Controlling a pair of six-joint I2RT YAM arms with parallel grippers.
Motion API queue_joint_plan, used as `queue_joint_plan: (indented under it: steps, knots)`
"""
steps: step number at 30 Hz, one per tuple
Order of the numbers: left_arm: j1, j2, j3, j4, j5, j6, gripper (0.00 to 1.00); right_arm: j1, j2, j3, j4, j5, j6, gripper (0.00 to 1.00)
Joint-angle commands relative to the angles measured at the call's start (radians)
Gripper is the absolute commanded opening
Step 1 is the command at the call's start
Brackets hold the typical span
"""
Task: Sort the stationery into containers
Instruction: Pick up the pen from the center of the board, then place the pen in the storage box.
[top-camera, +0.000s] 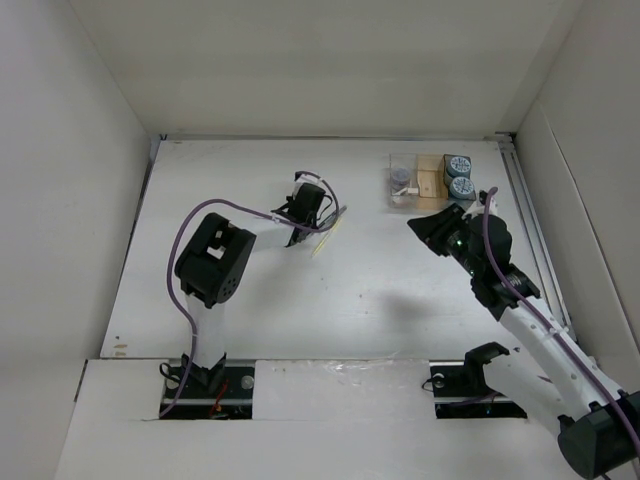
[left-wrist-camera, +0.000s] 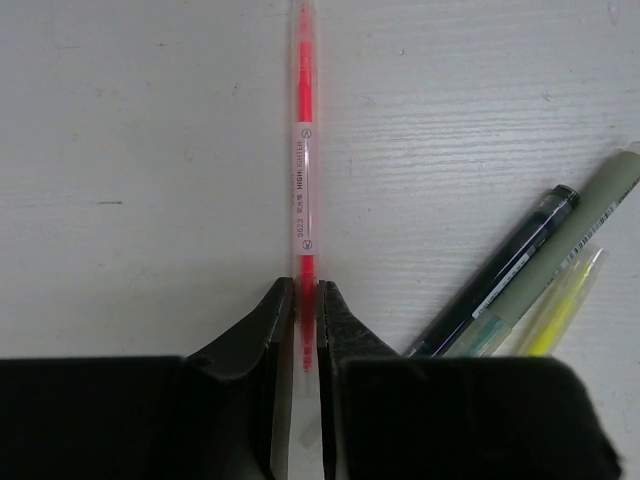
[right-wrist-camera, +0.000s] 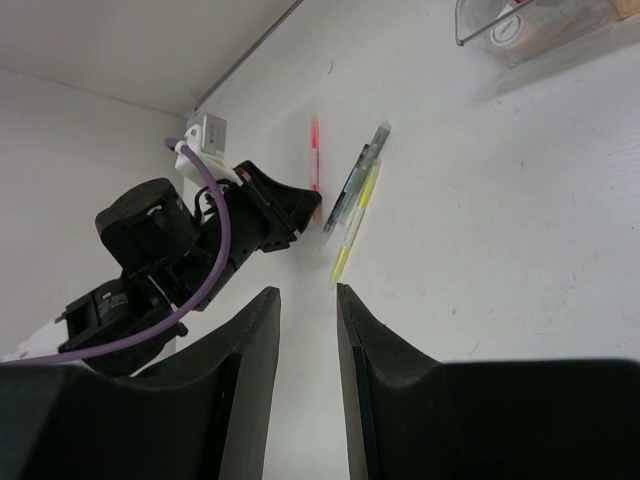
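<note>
A red pen (left-wrist-camera: 303, 150) lies on the white table, and my left gripper (left-wrist-camera: 305, 290) is shut on its near end. A dark pen (left-wrist-camera: 500, 268), a grey-green pen (left-wrist-camera: 600, 200) and a yellow-green pen (left-wrist-camera: 560, 305) lie close together just to its right. From above, the left gripper (top-camera: 310, 222) sits at the pens (top-camera: 328, 228). The organiser tray (top-camera: 430, 182) stands at the far right, with two blue-grey rolls (top-camera: 459, 175) in the dark section and a purplish pot (top-camera: 400, 176) in the clear one. My right gripper (top-camera: 425, 228) is open and empty (right-wrist-camera: 308, 295), just in front of the tray.
White walls close in the table on the left, far and right sides. The left arm's body (top-camera: 215, 258) and purple cable stand over the table's left part. The clear tray end (right-wrist-camera: 530, 25) shows at the top right of the right wrist view.
</note>
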Motion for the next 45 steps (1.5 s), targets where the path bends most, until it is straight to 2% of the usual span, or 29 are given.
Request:
queue_joint_plan:
  steps: [1,2,7,10,13,14,17,18,22,26,34,36,38,40,44,45]
  knots:
    - [0.004,-0.054,0.024,-0.038,-0.058,-0.025,0.00,0.005,0.004,0.013,0.057,-0.027,-0.011,0.35]
    - [0.004,-0.073,0.013,-0.038,-0.058,-0.025,0.00,0.005,0.015,0.013,0.069,-0.027,-0.011,0.35]
    - [0.004,-0.214,-0.016,-0.052,-0.073,-0.089,0.00,0.005,0.067,0.013,0.120,-0.134,-0.020,0.50]
    - [-0.034,-0.315,-0.069,-0.018,0.009,-0.114,0.00,0.028,0.093,0.013,0.152,-0.183,-0.041,0.57]
    - [-0.068,-0.377,-0.114,0.045,0.167,-0.154,0.00,0.059,0.119,0.013,0.186,-0.192,-0.041,0.61]
    - [-0.068,-0.387,-0.157,0.089,0.260,-0.171,0.00,0.069,0.130,0.013,0.186,-0.192,-0.031,0.65]
    - [-0.068,-0.416,-0.239,0.171,0.400,-0.235,0.00,0.082,0.141,0.013,0.209,-0.202,-0.009,0.72]
    - [-0.068,-0.429,-0.258,0.232,0.486,-0.250,0.00,0.092,0.151,0.022,0.209,-0.202,-0.009,0.74]
    - [-0.068,-0.438,-0.332,0.392,0.682,-0.324,0.00,0.131,0.205,0.050,0.209,-0.157,0.000,0.77]
    - [-0.068,-0.438,-0.364,0.493,0.792,-0.366,0.00,0.164,0.262,0.070,0.227,-0.107,0.009,0.77]
    - [-0.068,-0.438,-0.468,0.734,0.947,-0.485,0.03,0.206,0.359,0.088,0.246,-0.016,0.009,0.59]
    - [-0.068,-0.438,-0.481,0.748,0.956,-0.485,0.03,0.215,0.372,0.098,0.255,-0.005,0.009,0.57]
    - [-0.068,-0.429,-0.490,0.759,0.967,-0.496,0.03,0.215,0.383,0.107,0.255,0.005,0.009,0.49]
    - [-0.068,-0.420,-0.500,0.789,0.979,-0.496,0.04,0.224,0.408,0.127,0.255,0.015,0.009,0.47]
    - [-0.068,-0.420,-0.501,0.801,1.002,-0.505,0.04,0.235,0.431,0.136,0.266,0.025,0.009,0.34]
    - [-0.068,-0.420,-0.501,0.801,1.002,-0.505,0.05,0.235,0.440,0.136,0.266,0.025,0.009,0.27]
